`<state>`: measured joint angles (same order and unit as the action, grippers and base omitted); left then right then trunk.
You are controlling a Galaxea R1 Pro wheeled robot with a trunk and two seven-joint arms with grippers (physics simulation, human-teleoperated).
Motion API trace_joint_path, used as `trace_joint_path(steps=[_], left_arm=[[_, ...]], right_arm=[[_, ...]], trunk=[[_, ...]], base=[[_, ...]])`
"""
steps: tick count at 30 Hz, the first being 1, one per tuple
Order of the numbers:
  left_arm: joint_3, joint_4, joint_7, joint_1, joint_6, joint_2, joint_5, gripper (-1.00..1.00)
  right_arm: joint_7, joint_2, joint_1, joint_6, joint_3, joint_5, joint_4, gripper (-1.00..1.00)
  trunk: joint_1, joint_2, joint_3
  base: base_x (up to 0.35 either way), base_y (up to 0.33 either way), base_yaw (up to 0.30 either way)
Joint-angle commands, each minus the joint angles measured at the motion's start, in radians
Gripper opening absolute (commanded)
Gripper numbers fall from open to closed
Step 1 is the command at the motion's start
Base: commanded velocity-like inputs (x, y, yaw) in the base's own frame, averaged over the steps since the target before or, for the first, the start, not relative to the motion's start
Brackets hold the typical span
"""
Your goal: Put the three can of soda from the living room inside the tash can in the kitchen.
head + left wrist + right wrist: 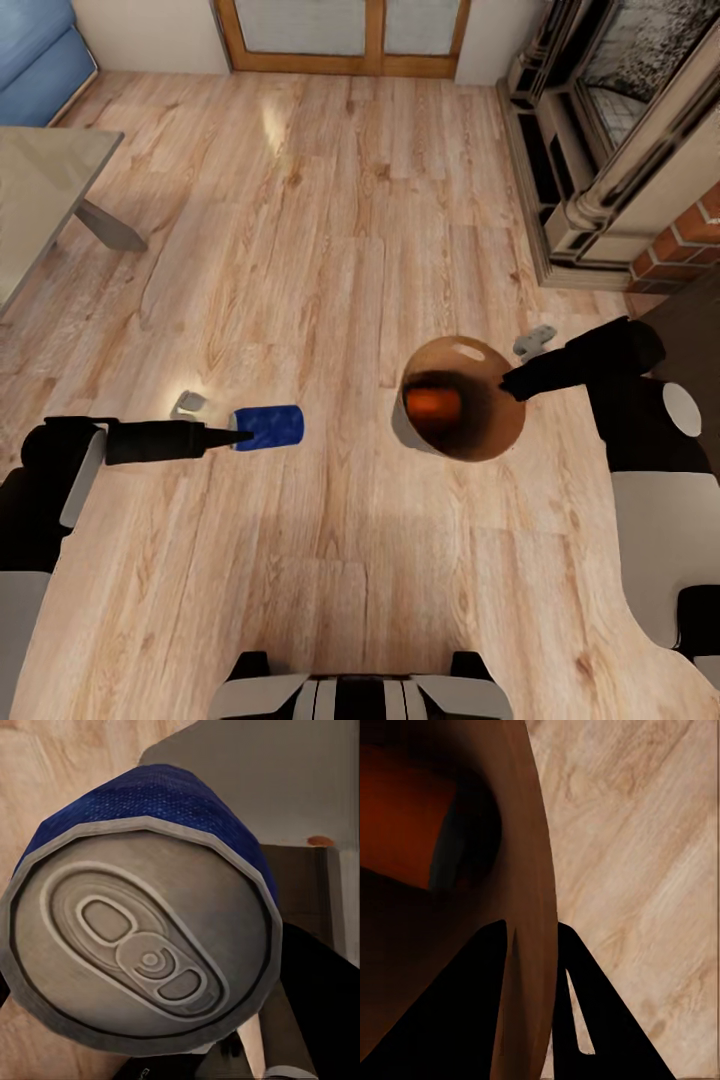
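In the head view, a dark blue soda can (pixel 268 427) is held on its side above the wooden floor (pixel 330 250) at the tip of the left gripper (pixel 238 436), whose fingers are closed onto the end of the can. To the robot's right, the trash can (pixel 463 398) is seen from above, its coppery-brown inside open to the camera and an orange soda can (pixel 432 404) lying at its bottom; the right gripper (pixel 508 383) is pinched onto the bin's rim on the side nearest the right arm. The blue can and the bin are apart, with bare floor between them. A glass coffee table (pixel 45 190) and a light-blue sofa (pixel 40 60) are seen at the far left, wood-framed glass doors (pixel 345 35) at the far wall, and a red-brick fireplace (pixel 690 240) at the right. In the left wrist view, the silver top of the dark blue soda can (pixel 142 952), with its pull tab, is seen close up; the fingers themselves are partly hidden behind it. In the right wrist view, the two dark fingers (pixel 585 1020) are set one on each side of the trash can's wall (pixel 521 870), clamped on it, and the orange soda can (pixel 405 825) is seen dimly inside.
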<state>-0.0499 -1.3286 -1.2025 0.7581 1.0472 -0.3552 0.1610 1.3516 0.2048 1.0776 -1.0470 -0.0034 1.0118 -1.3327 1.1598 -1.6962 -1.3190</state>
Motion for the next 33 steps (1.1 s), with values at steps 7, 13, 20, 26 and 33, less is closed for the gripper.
trace_joint_path(steps=[7,13,20,26,33], left_arm=[[-0.001,0.002,-0.095,0.019,0.000,-0.018,-0.003,-1.00],[-0.001,0.001,-0.127,0.034,0.000,-0.023,-0.005,-1.00],[0.001,-0.001,-0.191,0.042,0.000,-0.043,-0.006,-1.00],[0.001,-0.007,-0.268,0.073,0.000,-0.051,-0.003,-1.00],[-0.003,-0.014,-0.333,0.080,0.000,-0.049,0.005,-1.00]], right_arm=[[0.001,0.001,0.001,0.000,-0.003,0.067,0.022,-1.00],[0.007,0.011,-0.002,0.000,-0.005,0.065,0.041,-1.00],[-0.007,0.005,-0.068,0.009,-0.004,0.055,0.074,-1.00],[-0.051,-0.030,-0.081,0.015,0.004,0.052,0.125,-1.00],[-0.157,-0.111,-0.083,0.016,0.006,0.053,0.176,-1.00]], trunk=[[-0.027,0.049,0.022],[-0.050,0.091,0.041],[-0.077,0.140,0.063],[-0.092,0.168,0.075],[-0.092,0.168,0.075]], base=[[0.000,0.000,0.000],[0.000,0.000,0.000],[0.000,0.000,0.000],[0.000,0.000,0.000],[0.000,0.000,0.000]])
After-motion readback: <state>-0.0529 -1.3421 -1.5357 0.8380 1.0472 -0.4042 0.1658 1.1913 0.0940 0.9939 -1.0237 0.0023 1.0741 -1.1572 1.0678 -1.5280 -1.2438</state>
